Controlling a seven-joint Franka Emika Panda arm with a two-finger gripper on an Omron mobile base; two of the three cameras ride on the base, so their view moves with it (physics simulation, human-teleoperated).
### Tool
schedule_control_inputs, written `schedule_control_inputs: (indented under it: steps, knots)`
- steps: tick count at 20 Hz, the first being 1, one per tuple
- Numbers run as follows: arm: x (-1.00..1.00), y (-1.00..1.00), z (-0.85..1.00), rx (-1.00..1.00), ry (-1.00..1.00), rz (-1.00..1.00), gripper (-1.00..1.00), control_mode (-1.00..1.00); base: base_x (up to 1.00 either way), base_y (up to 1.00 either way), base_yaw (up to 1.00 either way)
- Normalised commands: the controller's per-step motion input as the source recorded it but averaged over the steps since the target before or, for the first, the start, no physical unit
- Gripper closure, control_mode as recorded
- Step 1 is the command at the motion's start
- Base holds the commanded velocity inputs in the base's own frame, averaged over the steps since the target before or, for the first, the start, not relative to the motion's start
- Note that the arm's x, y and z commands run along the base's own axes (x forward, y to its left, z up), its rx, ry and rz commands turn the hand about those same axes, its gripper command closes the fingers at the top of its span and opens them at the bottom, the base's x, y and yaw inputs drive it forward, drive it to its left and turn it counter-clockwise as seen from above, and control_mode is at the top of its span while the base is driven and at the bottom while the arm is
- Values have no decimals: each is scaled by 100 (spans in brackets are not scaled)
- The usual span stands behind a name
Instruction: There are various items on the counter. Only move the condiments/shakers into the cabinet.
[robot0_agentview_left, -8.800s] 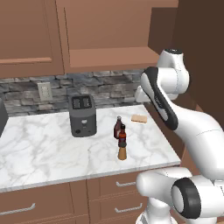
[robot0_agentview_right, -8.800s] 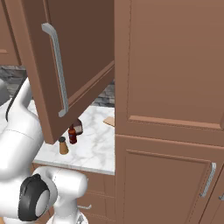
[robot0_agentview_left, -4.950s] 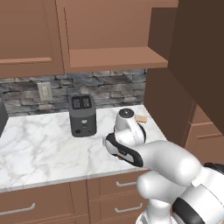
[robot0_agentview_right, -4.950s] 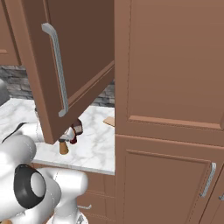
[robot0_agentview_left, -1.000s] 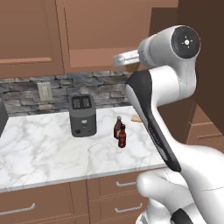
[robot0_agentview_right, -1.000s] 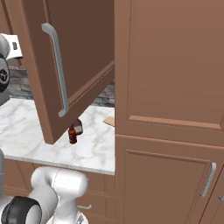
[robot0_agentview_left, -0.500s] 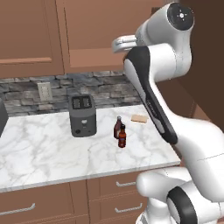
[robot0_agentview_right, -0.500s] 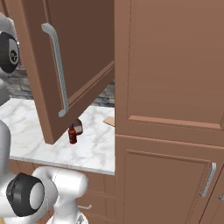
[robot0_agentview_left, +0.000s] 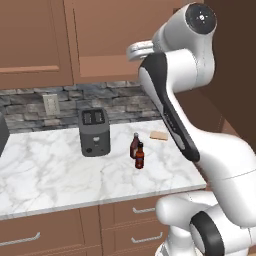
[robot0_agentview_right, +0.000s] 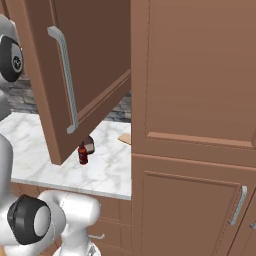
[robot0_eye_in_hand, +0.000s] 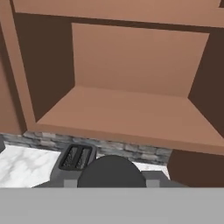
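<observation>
Tool (robot0_eye_in_hand: 111, 173) pinching the dark-capped shaker (robot0_eye_in_hand: 111, 170) hovers before the cabinet shelf (robot0_eye_in_hand: 127, 116) (two bottles (robot0_agentview_left: 137, 151) wait on the table (robot0_agentview_left: 50, 170)); best set down upright, well inside.

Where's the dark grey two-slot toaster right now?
In the left base view the dark grey two-slot toaster stands on the white marble counter against the stone backsplash, left of the two small dark bottles.

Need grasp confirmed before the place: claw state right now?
Claw: closed, holding the dark-capped shaker, facing the cabinet shelf.
</observation>
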Motion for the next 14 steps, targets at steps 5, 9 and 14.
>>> schedule_control_inputs:
  steps: [5, 9, 14]
  knots:
    - [2, -1, -20, 0, -14, 0, 100, -100, 0, 0, 0]
    - [13, -11, -4, 0, -4, 0, 100, -100, 0, 0, 0]
    - [14, -14, 0, 0, 0, 0, 100, -100, 0, 0, 0]
